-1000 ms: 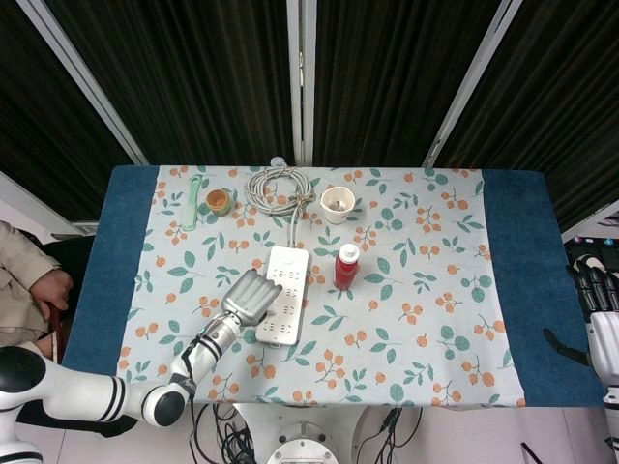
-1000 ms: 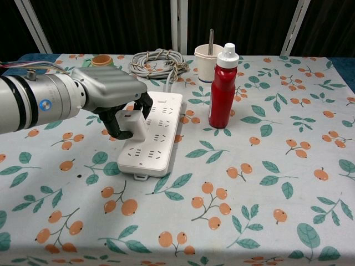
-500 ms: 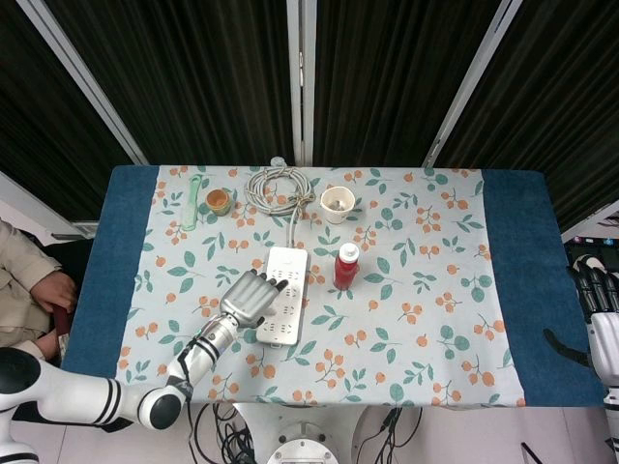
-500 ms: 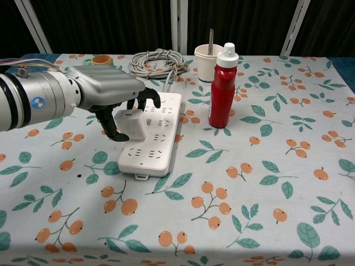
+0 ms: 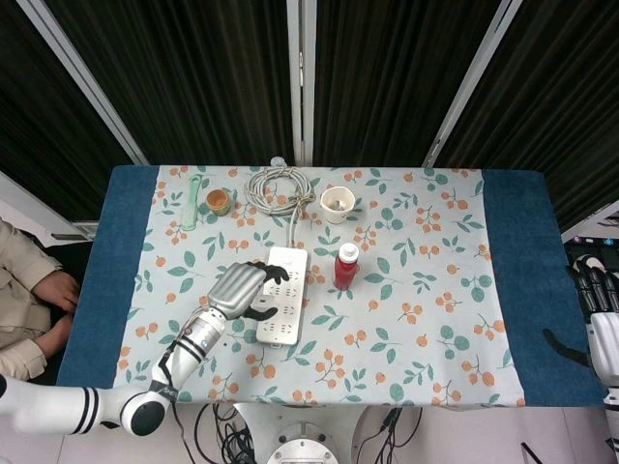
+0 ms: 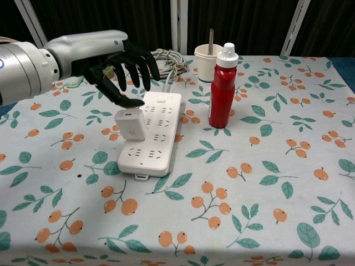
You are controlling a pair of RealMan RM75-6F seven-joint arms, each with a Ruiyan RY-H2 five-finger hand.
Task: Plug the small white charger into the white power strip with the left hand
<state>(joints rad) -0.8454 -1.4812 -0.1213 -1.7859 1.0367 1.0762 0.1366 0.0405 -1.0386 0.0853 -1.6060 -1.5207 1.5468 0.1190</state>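
Near table edge: bare floral cloth (image 6: 183, 233), open room in front of the white power strip (image 6: 161, 149). Strip's long axis runs near to far, cable end pointing away toward the coiled cord (image 6: 158, 62). Small white charger (image 6: 131, 125) stands upright on the strip's left side, a plain rounded block. Left hand (image 6: 113, 64) hovers above it, fingers spread, holding nothing. Red bottle (image 6: 223, 88) just right of strip. Right hand (image 5: 602, 307) off table, right side; open, holding nothing.

White charger (image 6: 131, 123), red bottle (image 6: 222, 87), floral tablecloth (image 6: 266, 166).
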